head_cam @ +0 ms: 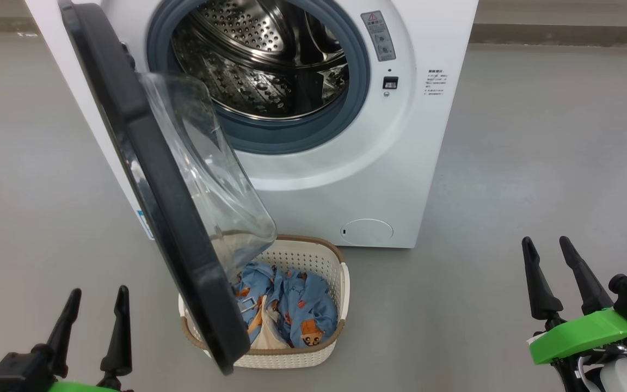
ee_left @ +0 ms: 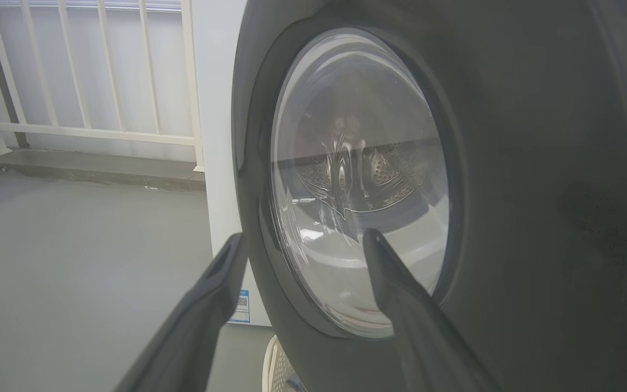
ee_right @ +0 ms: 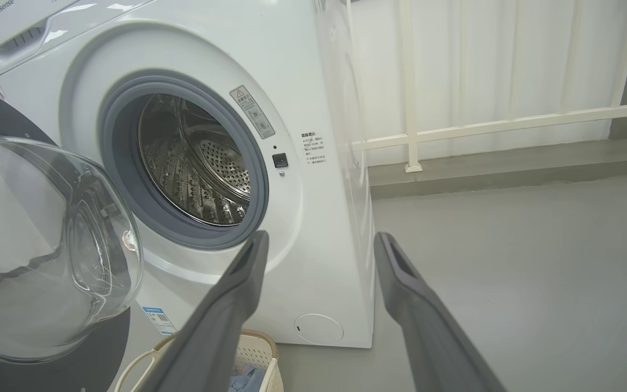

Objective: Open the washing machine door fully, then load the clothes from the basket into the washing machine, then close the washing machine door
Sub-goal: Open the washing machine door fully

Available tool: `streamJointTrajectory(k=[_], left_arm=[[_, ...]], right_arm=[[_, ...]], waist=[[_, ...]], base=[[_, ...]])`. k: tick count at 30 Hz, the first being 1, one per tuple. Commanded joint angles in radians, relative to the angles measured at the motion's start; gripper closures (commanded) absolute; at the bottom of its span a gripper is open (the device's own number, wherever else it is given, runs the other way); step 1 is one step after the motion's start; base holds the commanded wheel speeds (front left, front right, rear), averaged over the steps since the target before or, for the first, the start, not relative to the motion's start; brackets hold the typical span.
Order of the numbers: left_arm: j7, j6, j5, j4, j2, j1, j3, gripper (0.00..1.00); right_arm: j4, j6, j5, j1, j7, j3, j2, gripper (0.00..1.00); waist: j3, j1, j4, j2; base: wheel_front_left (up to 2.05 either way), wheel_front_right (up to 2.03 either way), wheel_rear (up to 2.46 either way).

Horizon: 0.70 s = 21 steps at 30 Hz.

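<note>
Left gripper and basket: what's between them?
The open door stands between left gripper and basket, hiding the basket's left end in the head view.

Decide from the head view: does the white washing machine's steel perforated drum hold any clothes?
No; the steel drum shows bare metal, and the light-blue bear-print clothes lie in the cream perforated basket.
</note>
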<state>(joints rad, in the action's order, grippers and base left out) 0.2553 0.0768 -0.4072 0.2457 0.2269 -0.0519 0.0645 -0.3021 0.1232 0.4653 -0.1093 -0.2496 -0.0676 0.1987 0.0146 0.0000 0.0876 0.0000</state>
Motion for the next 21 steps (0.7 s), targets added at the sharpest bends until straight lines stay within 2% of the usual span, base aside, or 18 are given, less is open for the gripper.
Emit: streamJointTrajectory(k=[1, 21], left_arm=[[0.006, -0.008, -0.001, -0.023, 0.020, -0.023, -0.030, 0.00], [0.006, -0.009, -0.003, -0.021, 0.024, -0.030, -0.024, 0.00]], right_arm=[[0.020, 0.008, -0.009, -0.003, -0.012, -0.025, 0.015, 0.00], [0.018, 0.008, -0.016, -0.006, -0.012, -0.032, 0.015, 0.00]], waist=[[0.000, 0.0000, 0.001, 0.0000], [-0.005, 0.0000, 0.014, 0.0000]], base=[[0.00, 0.00, 0.00], [0.00, 0.00, 0.00]])
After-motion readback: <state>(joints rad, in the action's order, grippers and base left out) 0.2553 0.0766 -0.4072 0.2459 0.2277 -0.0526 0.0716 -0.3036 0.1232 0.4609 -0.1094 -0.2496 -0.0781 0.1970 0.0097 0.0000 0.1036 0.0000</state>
